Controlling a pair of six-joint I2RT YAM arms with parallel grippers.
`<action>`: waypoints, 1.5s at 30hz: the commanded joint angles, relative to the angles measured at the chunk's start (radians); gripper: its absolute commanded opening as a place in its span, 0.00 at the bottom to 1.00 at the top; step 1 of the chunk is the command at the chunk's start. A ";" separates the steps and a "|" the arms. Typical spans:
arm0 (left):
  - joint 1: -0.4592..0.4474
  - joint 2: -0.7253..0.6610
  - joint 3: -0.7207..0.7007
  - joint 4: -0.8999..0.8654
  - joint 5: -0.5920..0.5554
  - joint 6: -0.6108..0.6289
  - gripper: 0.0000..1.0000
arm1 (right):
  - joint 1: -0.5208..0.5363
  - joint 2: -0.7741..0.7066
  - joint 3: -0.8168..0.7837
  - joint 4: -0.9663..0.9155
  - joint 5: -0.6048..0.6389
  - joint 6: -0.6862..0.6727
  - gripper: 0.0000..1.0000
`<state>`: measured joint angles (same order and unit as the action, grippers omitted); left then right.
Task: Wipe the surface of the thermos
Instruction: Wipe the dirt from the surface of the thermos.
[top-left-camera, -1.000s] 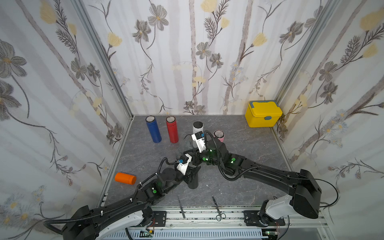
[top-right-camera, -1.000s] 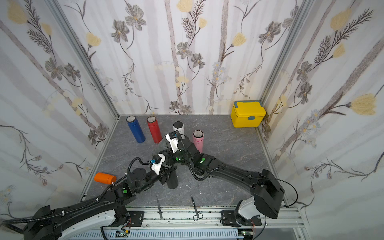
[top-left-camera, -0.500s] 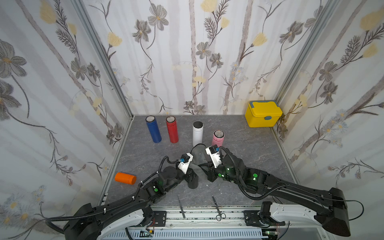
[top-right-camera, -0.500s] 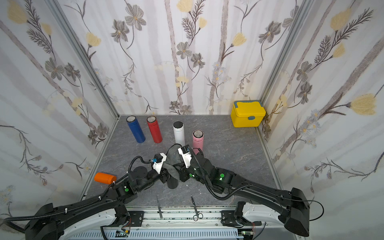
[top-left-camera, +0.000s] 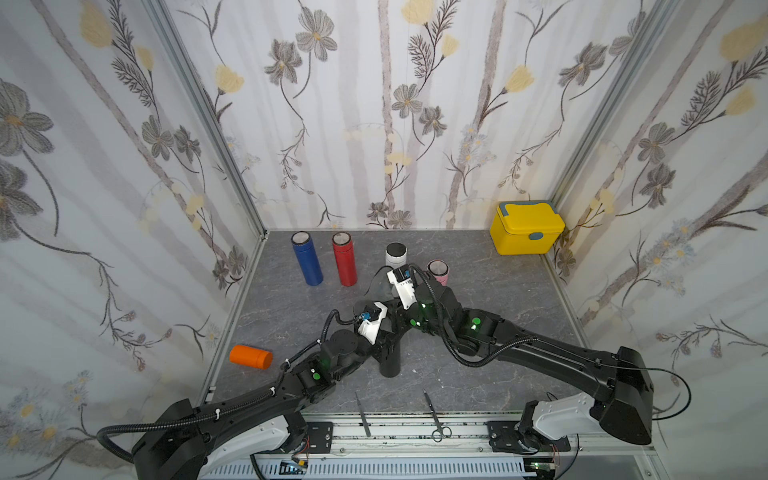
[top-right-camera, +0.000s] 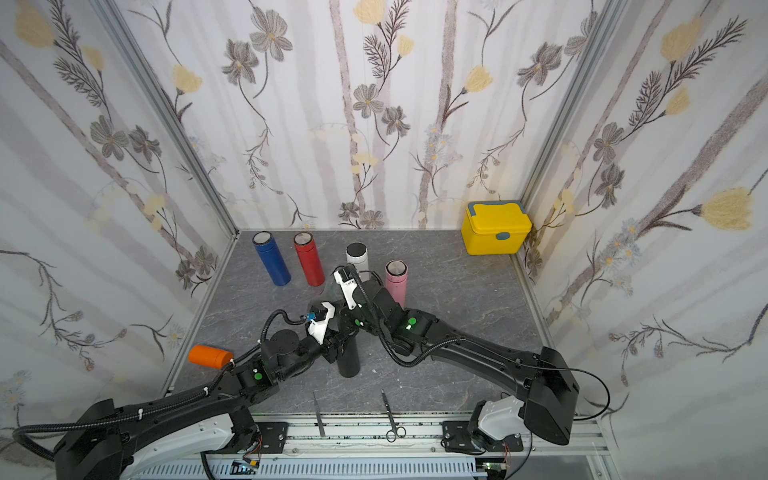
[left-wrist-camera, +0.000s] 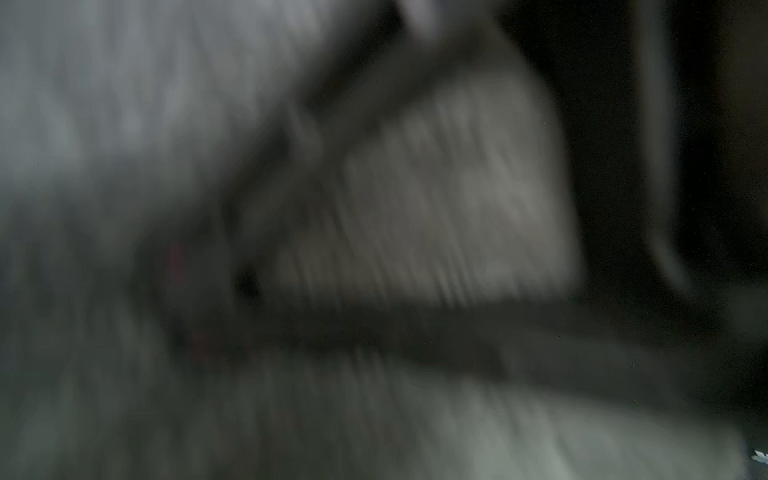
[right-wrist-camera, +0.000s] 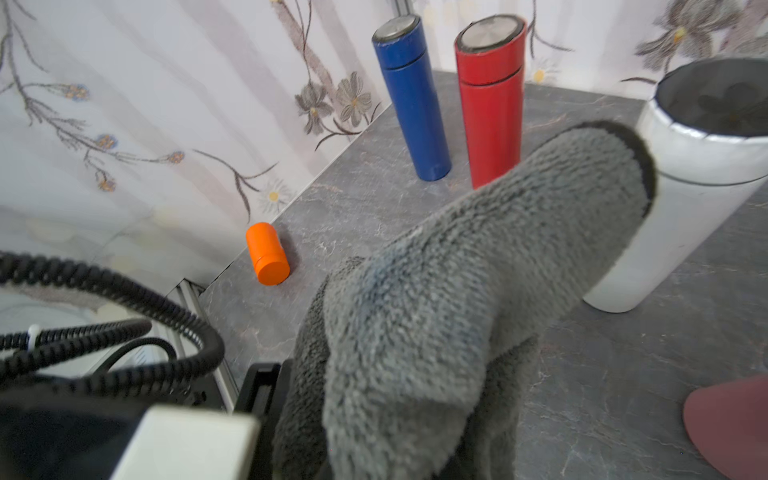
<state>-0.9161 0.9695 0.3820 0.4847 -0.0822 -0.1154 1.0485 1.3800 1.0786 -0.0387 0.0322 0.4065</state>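
A black thermos (top-left-camera: 390, 360) (top-right-camera: 348, 360) stands upright near the table's front middle. My left gripper (top-left-camera: 383, 333) (top-right-camera: 337, 337) is shut on its upper part from the left. My right gripper (top-left-camera: 401, 321) (top-right-camera: 353, 322) sits just over the thermos top from the right, shut on a fluffy grey cloth (right-wrist-camera: 457, 291). The cloth fills the middle of the right wrist view and hides the jaws. In both top views the arms cover part of the cloth and the thermos top. The left wrist view is smeared with blur and shows nothing clearly.
Upright at the back stand a blue thermos (top-left-camera: 307, 259), a red one (top-left-camera: 344, 259), a white one (top-left-camera: 395, 254) and a pink one (top-left-camera: 438, 271). An orange thermos (top-left-camera: 250, 356) lies at the left edge. A yellow box (top-left-camera: 525, 227) sits back right. Tweezers (top-left-camera: 362, 413) and scissors (top-left-camera: 434, 417) lie at the front.
My right arm dropped low beside the black thermos's right side half a second ago and has come back up to its top. The left gripper has kept its hold.
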 joint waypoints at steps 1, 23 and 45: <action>0.023 0.025 0.048 -0.051 -0.088 -0.054 0.00 | 0.007 -0.065 -0.103 -0.022 -0.093 0.039 0.00; 0.083 -0.288 0.266 -0.246 -0.177 -0.561 0.00 | 0.005 -0.534 -0.617 0.162 0.061 0.200 0.00; 0.085 -0.462 0.021 -0.036 -0.385 -0.605 0.00 | 0.067 -0.835 -0.823 0.583 -0.087 0.221 0.00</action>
<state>-0.8326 0.5125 0.3962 0.4183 -0.4259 -0.7376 1.1126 0.5972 0.2695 0.4648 -0.0463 0.5953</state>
